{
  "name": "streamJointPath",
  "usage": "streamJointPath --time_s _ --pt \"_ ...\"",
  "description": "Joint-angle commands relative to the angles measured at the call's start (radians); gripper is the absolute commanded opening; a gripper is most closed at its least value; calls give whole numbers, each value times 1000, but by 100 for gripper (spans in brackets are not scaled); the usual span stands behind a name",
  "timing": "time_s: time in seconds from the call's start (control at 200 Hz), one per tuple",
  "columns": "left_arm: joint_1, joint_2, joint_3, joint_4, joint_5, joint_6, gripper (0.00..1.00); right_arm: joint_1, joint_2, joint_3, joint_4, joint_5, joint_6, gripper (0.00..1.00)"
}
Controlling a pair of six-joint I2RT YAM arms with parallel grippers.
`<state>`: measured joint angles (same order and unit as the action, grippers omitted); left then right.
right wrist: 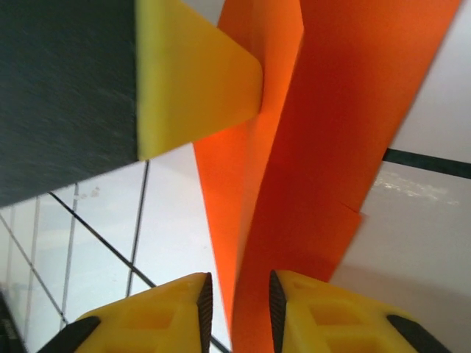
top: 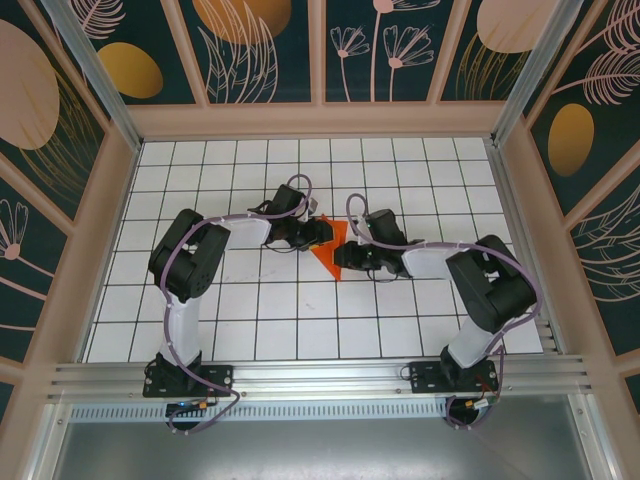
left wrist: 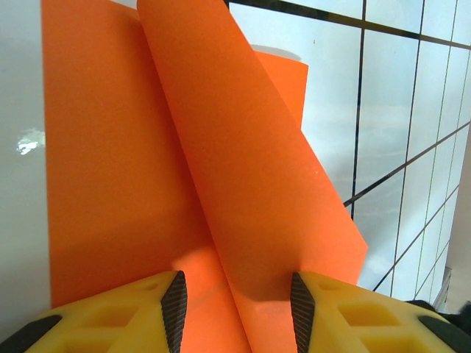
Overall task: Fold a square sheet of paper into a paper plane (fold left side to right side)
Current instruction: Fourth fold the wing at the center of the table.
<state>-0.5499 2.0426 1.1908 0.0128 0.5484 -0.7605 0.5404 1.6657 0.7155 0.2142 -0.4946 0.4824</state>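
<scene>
The orange sheet of paper (top: 328, 252) lies folded at the middle of the white tiled table, a pointed wedge with its tip toward the near edge. My left gripper (top: 318, 232) is at its upper left and my right gripper (top: 346, 256) at its right. In the left wrist view the paper (left wrist: 132, 147) lies under my open left gripper (left wrist: 235, 301), and a raised flap (left wrist: 250, 169) leans against the right finger. In the right wrist view my right gripper (right wrist: 237, 309) stands open around an upright edge of the paper (right wrist: 331, 147), with a small gap on each side. The left gripper's yellow finger (right wrist: 191, 81) touches the paper from above.
Wooden frame walls (top: 118, 190) enclose the tiled table (top: 250, 320) on three sides. An aluminium rail (top: 320, 378) with both arm bases runs along the near edge. Free tiles lie left, right and behind the arms.
</scene>
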Motion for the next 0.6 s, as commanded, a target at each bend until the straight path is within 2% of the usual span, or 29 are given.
streamJointPath --time_s 0.0,0.19,0.596 --pt "-5 53 0 -60 -52 35 44 -54 -65 19 14 -81 9 33" --pt "-5 47 0 -62 -54 35 44 -124 -17 81 9 -128 36 33" --pt "-5 42 0 -64 -54 36 44 -132 140 195 -2 -151 67 31"
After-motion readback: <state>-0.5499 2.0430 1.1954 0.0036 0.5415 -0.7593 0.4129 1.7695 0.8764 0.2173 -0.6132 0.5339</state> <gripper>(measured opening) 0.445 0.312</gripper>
